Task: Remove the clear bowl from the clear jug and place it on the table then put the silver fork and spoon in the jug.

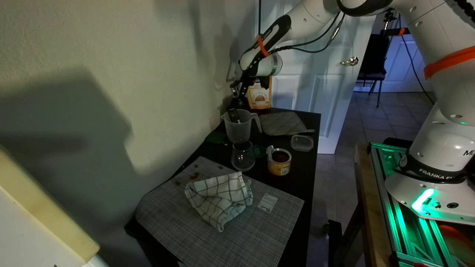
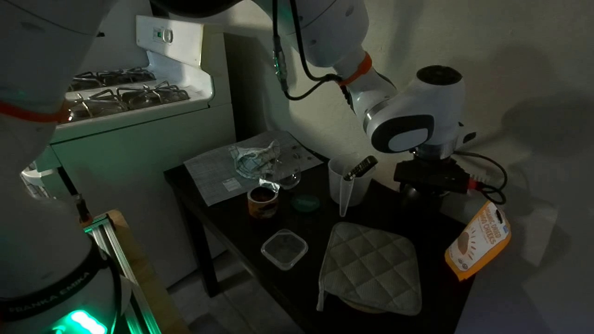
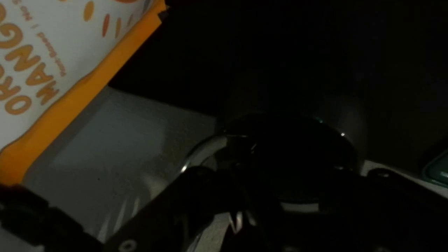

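I log a kitchen: gas stove well apart from the claw, quilted pot holder and mango pouch nearer.

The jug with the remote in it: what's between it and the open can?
A flat green disc lies between the jug and the open can; the clear glass stands off to one side. Both exterior views show this.

The Franka Emika arm before me is smooth, rounded white, wrapped with orange bands. Black cables loop beneath, one with a metallic connector; a silver ring circles the wrist. White letters on the black collar of the base spell FRANKA EMIKA, above a glowing green light bar.
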`<state>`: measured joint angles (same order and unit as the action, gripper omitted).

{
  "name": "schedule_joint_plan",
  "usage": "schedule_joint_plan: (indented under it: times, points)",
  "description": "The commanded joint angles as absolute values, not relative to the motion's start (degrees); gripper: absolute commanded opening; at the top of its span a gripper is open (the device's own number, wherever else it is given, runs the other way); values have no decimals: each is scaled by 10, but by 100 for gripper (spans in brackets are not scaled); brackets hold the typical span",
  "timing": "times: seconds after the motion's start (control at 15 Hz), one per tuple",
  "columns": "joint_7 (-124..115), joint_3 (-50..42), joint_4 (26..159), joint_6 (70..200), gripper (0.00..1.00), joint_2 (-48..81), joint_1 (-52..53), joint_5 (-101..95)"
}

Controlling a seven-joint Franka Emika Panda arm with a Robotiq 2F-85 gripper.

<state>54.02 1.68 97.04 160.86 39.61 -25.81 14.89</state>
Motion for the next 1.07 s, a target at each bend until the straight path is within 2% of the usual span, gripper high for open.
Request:
schedule_joint_plan:
  times: [0.0,0.13,0.2,0.27,0.33,0.53,1.0]
  points:
    - [496,8,978,1642,47,410,-243,106]
    - [478,6,979,1655,44,413,-237,86]
    - [469,4,981,1657,36,412,-234,76]
    - [463,4,983,1659,20,412,-232,66]
    - [459,6,985,1657,20,411,-233,58]
    - [465,23,997,1647,0,401,-243,46]
    - [517,79,1034,1618,0,373,-296,54]
